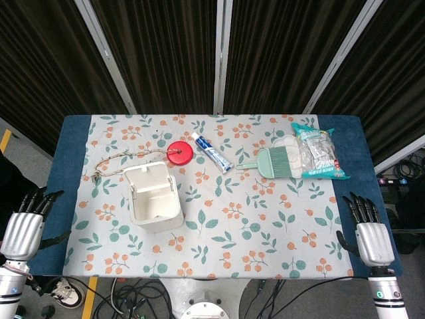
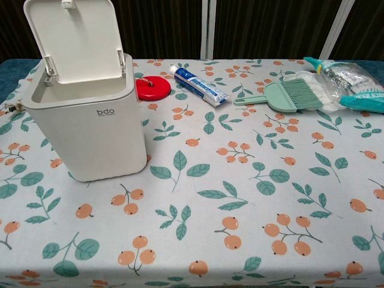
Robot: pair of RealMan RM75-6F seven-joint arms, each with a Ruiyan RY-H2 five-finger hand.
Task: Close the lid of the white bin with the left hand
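Bin (image 2: pixel 90 129): white, lid (image 2: pixel 75 39) white. Tablecloth (image 2: pixel 252 198): pale, printed with green leaves and orange berries. Disc (image 2: pixel 153 88): red. Brush (image 2: pixel 285 96): mint green. Toothpaste tube (image 2: pixel 198 85): blue and white. Table edge (image 1: pixel 70 173): dark blue.

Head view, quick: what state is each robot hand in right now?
Left robot hand: open, fingers apart, holding nothing, off the table's left edge.
Right robot hand: open, fingers apart, holding nothing.
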